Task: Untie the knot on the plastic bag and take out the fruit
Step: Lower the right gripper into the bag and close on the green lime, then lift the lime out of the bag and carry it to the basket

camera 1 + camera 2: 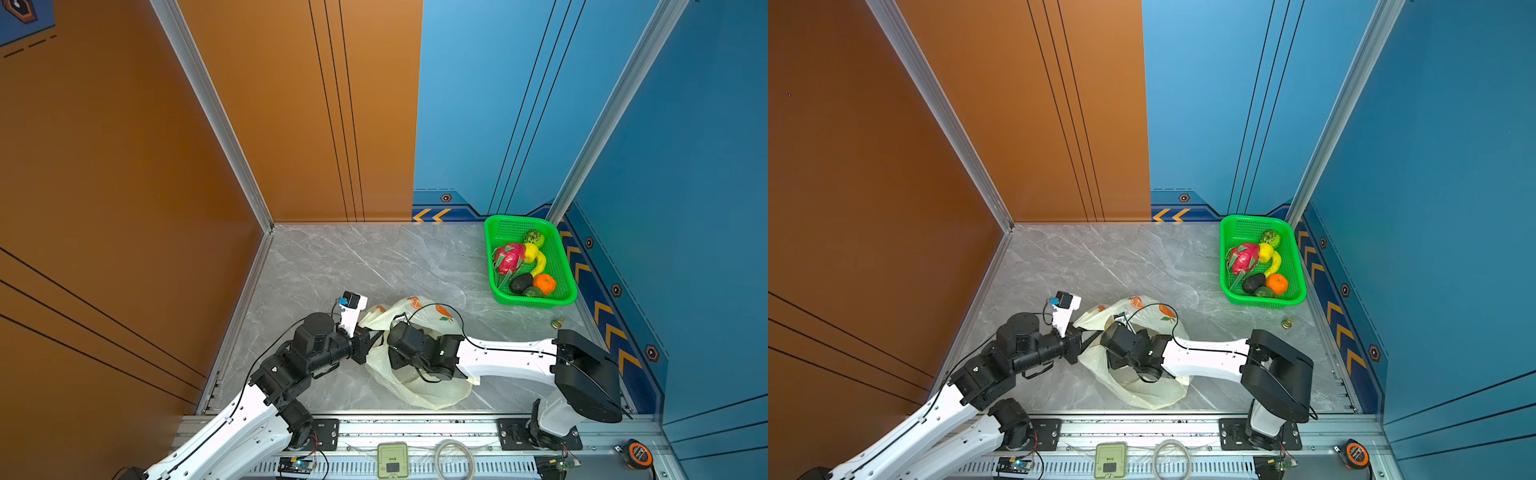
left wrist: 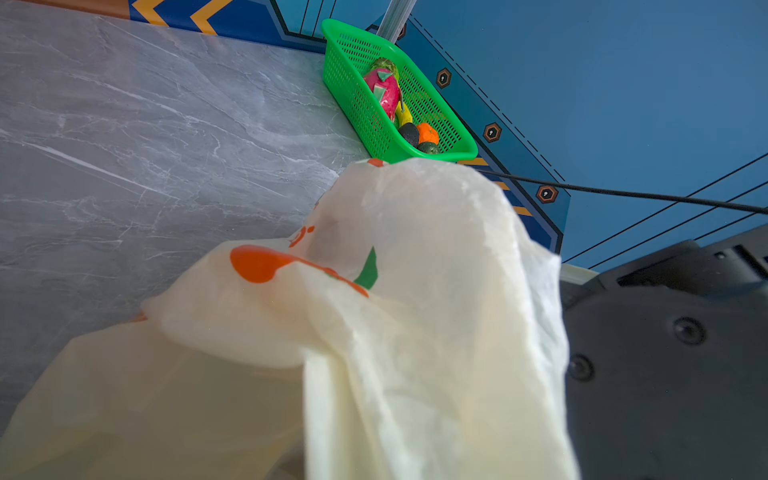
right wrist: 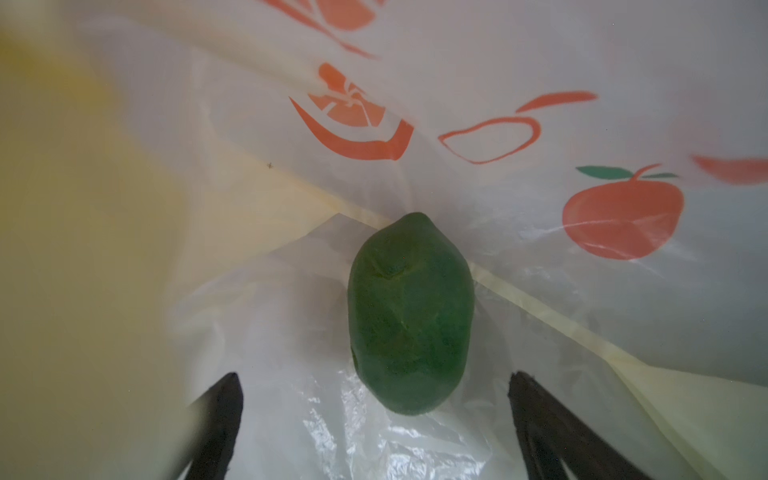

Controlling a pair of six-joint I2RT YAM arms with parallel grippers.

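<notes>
The pale-yellow plastic bag (image 1: 428,395) (image 1: 1142,395) lies open on the grey marble floor near the front rail. My left gripper (image 1: 376,337) is shut on the bag's rim and holds it up; in the left wrist view the plastic bag (image 2: 415,291) covers its jaws. My right gripper (image 3: 375,375) is inside the bag, open, its two black fingers either side of the near end of a smooth green fruit (image 3: 409,316) without touching it. Several fruit lie in the green basket (image 1: 519,217), among them a dragon fruit (image 1: 509,257) and an orange (image 1: 544,283). The knot is out of view.
The green basket (image 1: 1254,217) stands in the back right corner against the blue wall. A small brass object (image 1: 557,322) sits on the floor in front of it. A tape measure (image 1: 638,453), a green device (image 1: 392,459) and a cable coil (image 1: 455,457) lie on the front rail.
</notes>
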